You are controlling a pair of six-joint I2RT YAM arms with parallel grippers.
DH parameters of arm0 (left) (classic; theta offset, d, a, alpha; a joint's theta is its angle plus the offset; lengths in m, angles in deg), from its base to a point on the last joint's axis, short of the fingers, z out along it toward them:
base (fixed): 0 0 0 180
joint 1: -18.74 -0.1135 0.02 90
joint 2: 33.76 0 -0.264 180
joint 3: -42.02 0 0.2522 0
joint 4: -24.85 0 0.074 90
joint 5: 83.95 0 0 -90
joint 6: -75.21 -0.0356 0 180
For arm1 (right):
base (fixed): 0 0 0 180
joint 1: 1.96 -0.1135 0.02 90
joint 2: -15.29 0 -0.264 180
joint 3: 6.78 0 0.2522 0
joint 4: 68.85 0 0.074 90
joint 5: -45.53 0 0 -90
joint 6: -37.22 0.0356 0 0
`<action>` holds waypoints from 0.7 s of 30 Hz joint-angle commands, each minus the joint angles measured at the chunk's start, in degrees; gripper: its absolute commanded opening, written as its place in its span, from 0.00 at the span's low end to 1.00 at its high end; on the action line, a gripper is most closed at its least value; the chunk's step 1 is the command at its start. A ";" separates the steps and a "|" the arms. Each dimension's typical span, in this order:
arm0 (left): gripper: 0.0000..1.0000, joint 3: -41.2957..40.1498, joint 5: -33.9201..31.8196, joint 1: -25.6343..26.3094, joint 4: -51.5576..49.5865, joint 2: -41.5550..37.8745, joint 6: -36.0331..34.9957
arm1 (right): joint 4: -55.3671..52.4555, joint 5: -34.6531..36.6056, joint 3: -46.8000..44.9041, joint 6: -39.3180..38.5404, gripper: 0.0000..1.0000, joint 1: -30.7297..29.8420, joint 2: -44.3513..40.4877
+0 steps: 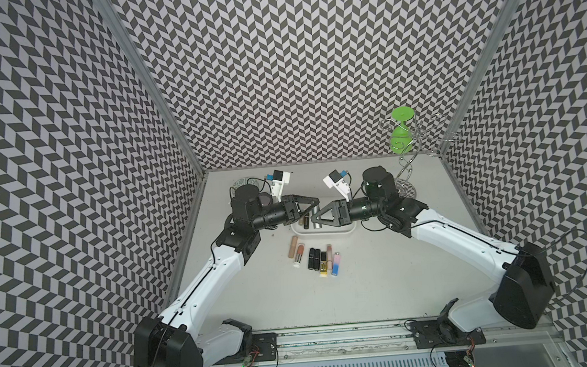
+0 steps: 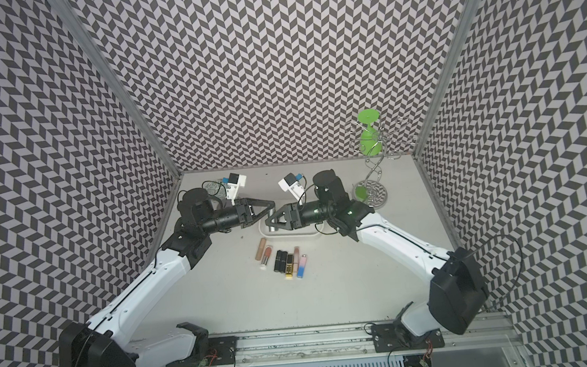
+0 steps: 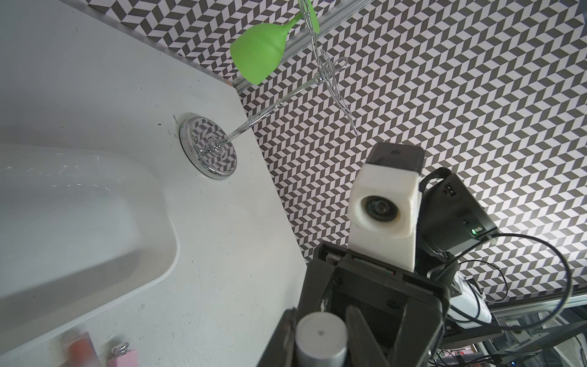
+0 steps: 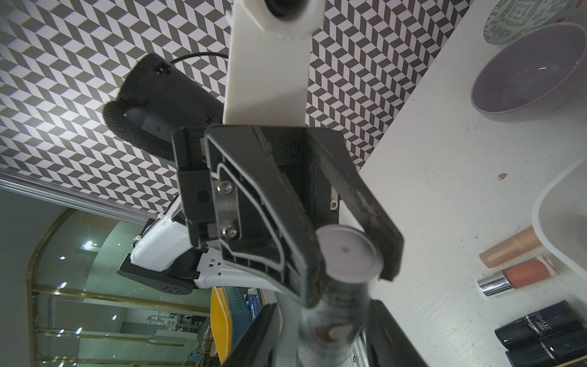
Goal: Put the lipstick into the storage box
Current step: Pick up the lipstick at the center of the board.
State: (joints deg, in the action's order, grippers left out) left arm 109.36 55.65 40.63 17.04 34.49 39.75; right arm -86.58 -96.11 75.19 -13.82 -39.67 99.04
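Nearest the top camera, the left arm [image 1: 203, 281] and right arm [image 1: 461, 239] rise from their bases and reach inward, their grippers tip to tip. Between those tips hangs the lipstick [image 4: 344, 251], a silver tube whose flat, pale end faces both wrist cameras. The left gripper [image 1: 316, 201] is clamped tight on it, with one finger [image 4: 371, 216] pressed to each side just behind that end. The right gripper [image 1: 313, 221] has a finger on either side of the tube farther along. In the right wrist view a sliver of gap shows beside the tube, so its jaws are parted and not gripping.

Directly beneath both grippers sits the storage box [image 1: 324, 233], a shallow white tray. The lipstick is above it, clear of its floor and not yet inside. A dark tube [image 1: 304, 221] lies in the box on the left gripper's side of the held lipstick.

On the arm-base side of the grippers, just outside the box's wall, a row of lipsticks [image 1: 314, 258] lies on the table [image 1: 382, 285]. Behind the left gripper's wrist stand a lilac bowl [image 4: 524, 73] and a green-patterned bowl [image 4: 521, 16]. Behind the right gripper's wrist is a chrome stand [image 1: 405, 172] carrying a green glass [image 1: 400, 136].
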 commanded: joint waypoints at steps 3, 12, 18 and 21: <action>0.27 0.11 -0.64 0.70 1.34 -0.45 -0.45 | 3.77 0.00 2.02 0.51 0.37 -0.26 1.05; 0.28 0.04 -1.18 1.05 1.78 -0.24 -0.32 | 3.89 -0.31 2.23 0.42 0.24 -0.25 1.31; 0.42 0.04 -1.26 1.01 0.92 -0.40 -0.84 | 3.55 -0.22 2.02 0.03 0.21 -0.21 1.07; 0.53 0.29 -1.74 1.00 0.29 -0.67 -1.39 | 3.39 0.04 1.93 -0.09 0.20 -0.20 0.98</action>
State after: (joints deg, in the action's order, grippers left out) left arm 109.34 54.54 41.37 17.39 34.49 38.88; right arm -86.31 -95.91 75.78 -12.77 -39.67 99.87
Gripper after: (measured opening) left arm 0.527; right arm 0.268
